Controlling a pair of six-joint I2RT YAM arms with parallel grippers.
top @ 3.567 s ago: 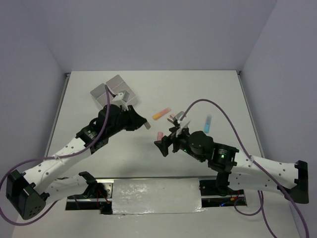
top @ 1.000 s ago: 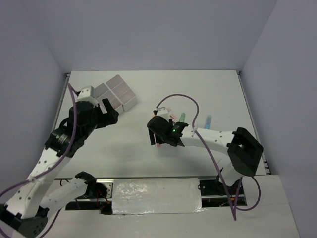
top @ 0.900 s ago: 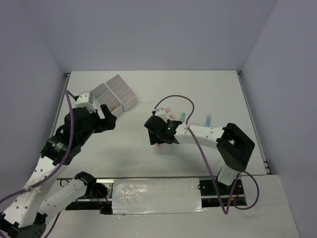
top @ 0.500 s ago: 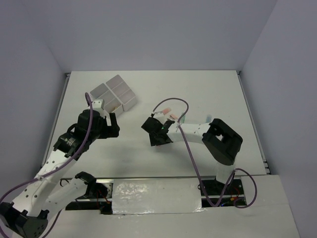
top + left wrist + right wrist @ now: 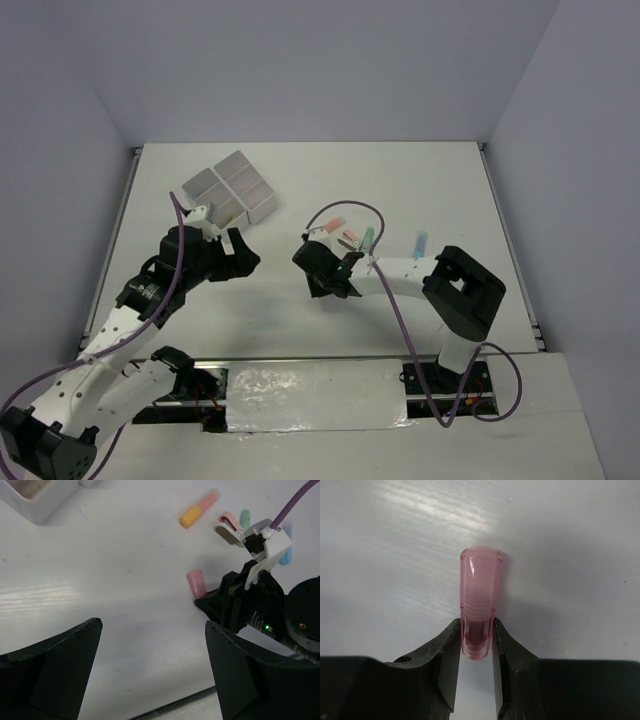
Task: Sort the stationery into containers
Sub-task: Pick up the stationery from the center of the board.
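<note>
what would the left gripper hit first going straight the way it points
The left gripper would likely meet bare table first, as it tilts down; the pink marker in the right gripper lies just right of that line. Depth unclear.

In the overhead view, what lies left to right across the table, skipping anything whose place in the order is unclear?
White container → right gripper, clamped on the pink marker → green marker → light blue marker.

Open table (image 5: 275, 305) left of R end effector (image 5: 474, 627); markers (image 5: 199, 509) crowd beyond it.
</note>
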